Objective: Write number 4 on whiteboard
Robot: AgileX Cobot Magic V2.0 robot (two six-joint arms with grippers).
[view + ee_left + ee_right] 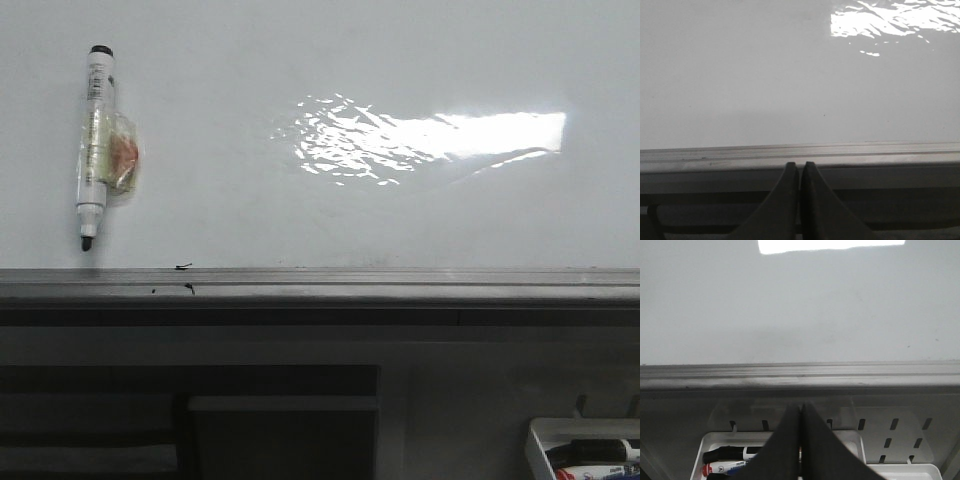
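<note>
The whiteboard (pixel 330 60) fills the front view, glossy white with a bright glare patch (pixel 430 138) and a grey metal ledge (pixel 320 285) along its lower edge. No number 4 shows on it. A white marker with a black tip (pixel 96 148) hangs upright at the board's upper left, tip down, held by a clear clip. Neither arm shows in the front view. My left gripper (pixel 800 166) is shut and empty below the ledge (pixel 800 152). My right gripper (pixel 800 408) is shut and empty, below the ledge (pixel 800 372) and above a pen tray.
Small black ink specks (pixel 183 267) lie on the ledge below the marker. A white tray (pixel 585 450) at the lower right holds several markers; it also shows in the right wrist view (pixel 707 445), with a red-capped marker (pixel 722 468). A dark cabinet (pixel 190 420) is below the ledge.
</note>
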